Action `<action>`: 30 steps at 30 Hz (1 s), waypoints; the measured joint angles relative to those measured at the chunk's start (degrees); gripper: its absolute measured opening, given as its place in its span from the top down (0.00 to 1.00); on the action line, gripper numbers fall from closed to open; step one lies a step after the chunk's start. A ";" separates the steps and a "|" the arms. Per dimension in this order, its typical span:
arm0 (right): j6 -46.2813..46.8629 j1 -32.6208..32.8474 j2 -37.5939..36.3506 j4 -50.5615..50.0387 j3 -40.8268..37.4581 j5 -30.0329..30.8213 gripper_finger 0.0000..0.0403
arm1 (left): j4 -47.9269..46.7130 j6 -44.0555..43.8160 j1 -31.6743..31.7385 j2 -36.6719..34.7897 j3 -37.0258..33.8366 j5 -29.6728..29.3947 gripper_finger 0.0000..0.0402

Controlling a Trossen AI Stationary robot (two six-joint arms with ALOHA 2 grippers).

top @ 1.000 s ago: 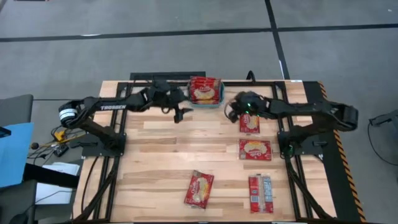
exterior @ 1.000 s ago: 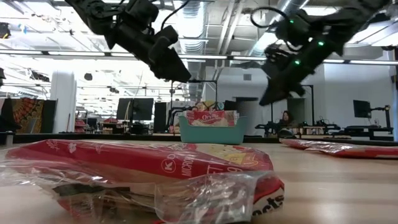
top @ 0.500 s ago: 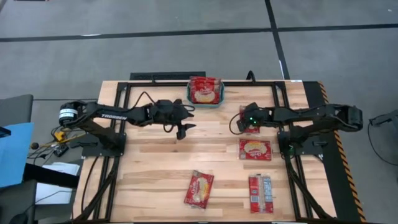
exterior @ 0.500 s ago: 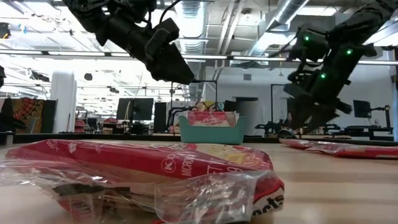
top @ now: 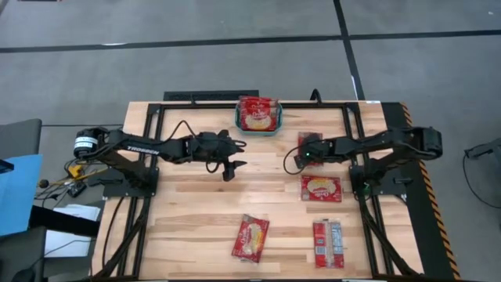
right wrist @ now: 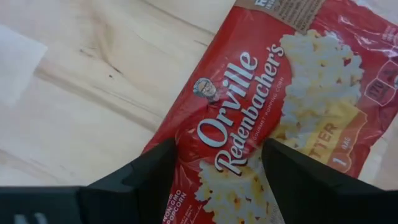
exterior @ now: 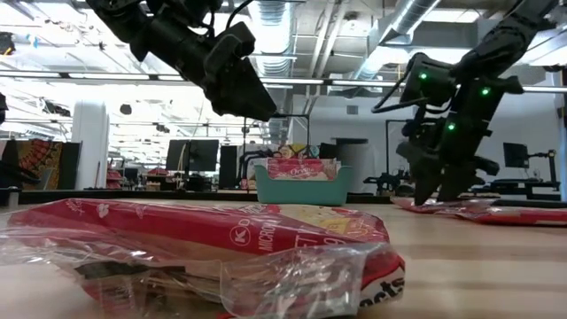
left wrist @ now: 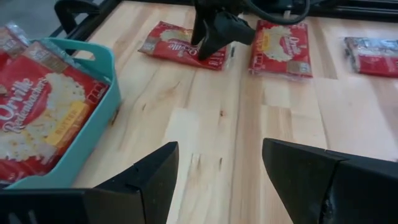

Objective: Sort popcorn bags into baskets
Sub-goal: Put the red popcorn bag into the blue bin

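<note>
The right gripper [top: 307,153] hangs low over a popcorn bag [right wrist: 280,118] on the table's right side, near the teal basket [top: 258,129] that already holds bags, its fingers spread wide over the bag and not yet closed on it. The bag looks light, flat and slick in its plastic wrap, likely to slide or crumple, so a pinch across a short edge seems safest. The left gripper [top: 228,167] waits open above bare wood mid-table.

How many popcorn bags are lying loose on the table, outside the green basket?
4: one under the right claw at, one just in front of it, and two along the near edge. More sit stacked in the basket; that number is hidden.
</note>
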 joint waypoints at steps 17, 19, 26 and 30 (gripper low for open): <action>-2.94 4.28 -3.53 2.64 -0.86 -0.19 0.96 | -1.27 -1.35 -0.80 0.02 0.02 -3.40 0.44; -2.29 5.60 -6.96 2.64 -1.02 2.53 0.96 | -1.34 -1.35 -0.98 0.04 0.02 -3.42 0.44; 1.33 15.54 -15.92 12.99 -0.74 22.42 0.98 | -0.51 -1.18 -1.23 0.27 0.02 -3.54 0.44; 0.36 21.70 -15.55 25.97 -0.61 33.62 0.99 | 5.83 -1.74 -1.71 3.35 0.03 -2.59 0.44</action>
